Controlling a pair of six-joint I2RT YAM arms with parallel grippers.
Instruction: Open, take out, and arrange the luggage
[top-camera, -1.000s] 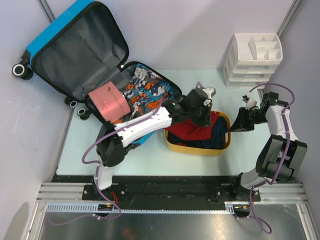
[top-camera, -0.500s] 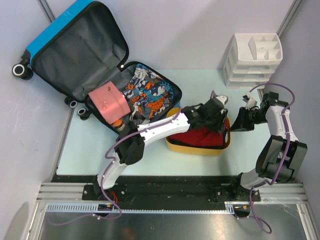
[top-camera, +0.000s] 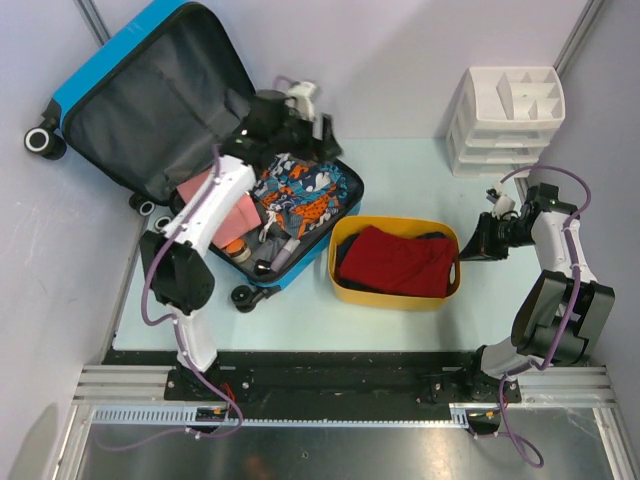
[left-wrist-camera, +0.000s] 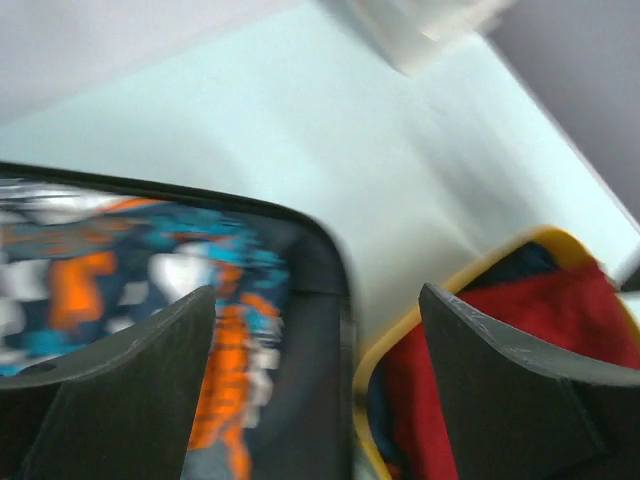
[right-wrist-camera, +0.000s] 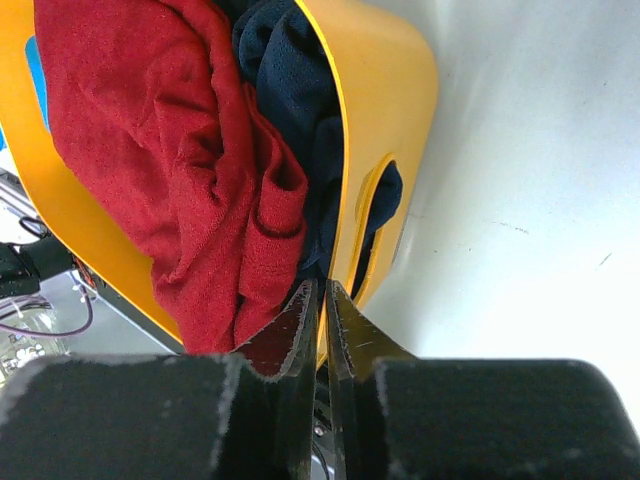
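Bright-blue hard-shell suitcase (top-camera: 140, 110) lies open at ten o'clock on the desk (top-camera: 400, 170).
Your left gripper (left-wrist-camera: 315, 295) hovers over it, fingers apart and empty; your right gripper (right-wrist-camera: 318, 320) has its fingers together. The shell looks rigid and may roll, so pinch a fold of the limp orange-and-teal printed cloth (top-camera: 300, 195).

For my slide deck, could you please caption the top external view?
Left claw open over the opened blue luggage; a red garment lies in the yellow tub.

Blue luggage (top-camera: 120, 100) lies open, clothes inside.
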